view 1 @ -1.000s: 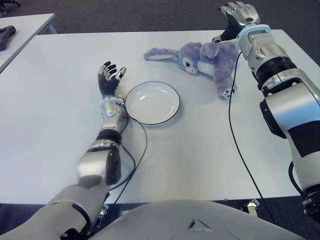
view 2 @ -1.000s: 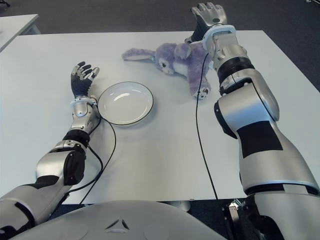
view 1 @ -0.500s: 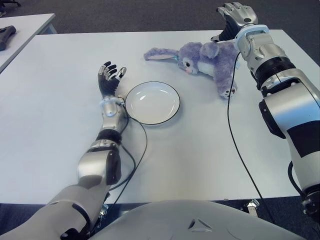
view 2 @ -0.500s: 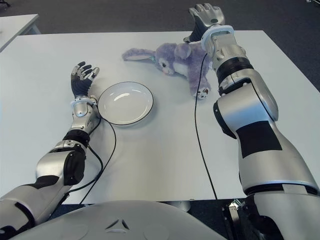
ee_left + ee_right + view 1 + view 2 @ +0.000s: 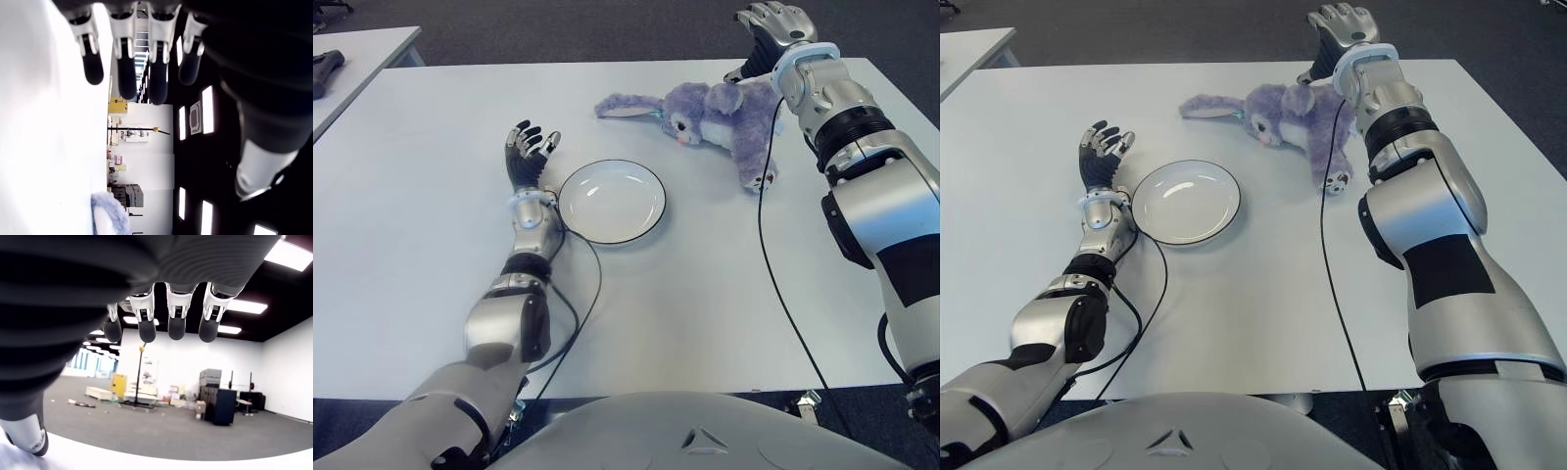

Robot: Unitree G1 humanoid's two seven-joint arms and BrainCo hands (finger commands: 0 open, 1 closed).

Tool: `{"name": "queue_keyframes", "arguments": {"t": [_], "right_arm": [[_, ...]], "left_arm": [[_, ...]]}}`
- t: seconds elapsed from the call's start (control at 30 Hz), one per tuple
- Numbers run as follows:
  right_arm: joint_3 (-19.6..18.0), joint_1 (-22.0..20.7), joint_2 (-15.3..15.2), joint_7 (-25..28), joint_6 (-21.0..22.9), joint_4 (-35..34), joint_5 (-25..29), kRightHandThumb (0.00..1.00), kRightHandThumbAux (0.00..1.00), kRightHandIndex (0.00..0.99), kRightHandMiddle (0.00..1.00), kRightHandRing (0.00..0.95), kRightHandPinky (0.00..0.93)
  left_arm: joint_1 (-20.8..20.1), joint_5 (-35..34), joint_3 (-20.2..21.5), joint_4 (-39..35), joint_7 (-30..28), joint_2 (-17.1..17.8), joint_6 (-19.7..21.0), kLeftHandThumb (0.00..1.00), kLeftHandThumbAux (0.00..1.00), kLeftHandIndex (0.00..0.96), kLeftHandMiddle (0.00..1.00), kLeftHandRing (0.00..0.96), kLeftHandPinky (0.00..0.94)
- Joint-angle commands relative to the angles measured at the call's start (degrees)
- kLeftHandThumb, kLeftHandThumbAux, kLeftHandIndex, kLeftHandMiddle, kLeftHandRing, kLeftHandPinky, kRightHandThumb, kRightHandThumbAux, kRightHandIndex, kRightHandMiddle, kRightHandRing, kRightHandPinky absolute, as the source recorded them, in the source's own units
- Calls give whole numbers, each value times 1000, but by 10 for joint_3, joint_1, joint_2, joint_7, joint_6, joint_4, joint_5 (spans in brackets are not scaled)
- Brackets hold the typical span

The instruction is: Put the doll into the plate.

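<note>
Open, empty right hand (image 5: 771,22) beyond plush rabbit doll (image 5: 715,113); soft, light, probably best gripped mid-body; plate (image 5: 612,201) nearby; left hand (image 5: 527,152) open.

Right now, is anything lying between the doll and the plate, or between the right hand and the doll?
Nothing visible. Bare table separates the doll from the plate. The open right hand hovers just behind the doll, unobstructed.
</note>
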Motion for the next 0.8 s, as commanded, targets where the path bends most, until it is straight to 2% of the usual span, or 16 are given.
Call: {"name": "queue_keyframes", "arguments": {"t": [0.03, 0.53, 0.8], "right_arm": [[-6, -20, 23, 25, -12, -1, 13, 99, 577, 0, 0, 0, 2], [-11, 13, 61, 37, -5, 1, 18, 37, 472, 0, 0, 0, 10], [-12, 18, 68, 44, -4, 2, 18, 30, 467, 0, 0, 0, 15]], "left_arm": [[174, -12, 12, 109, 15, -51, 8, 0, 734, 223, 291, 264, 213], [179, -16, 14, 108, 5, -51, 3, 0, 727, 224, 294, 268, 213], [182, -16, 15, 108, 4, -51, -2, 0, 718, 228, 295, 268, 212]]}}
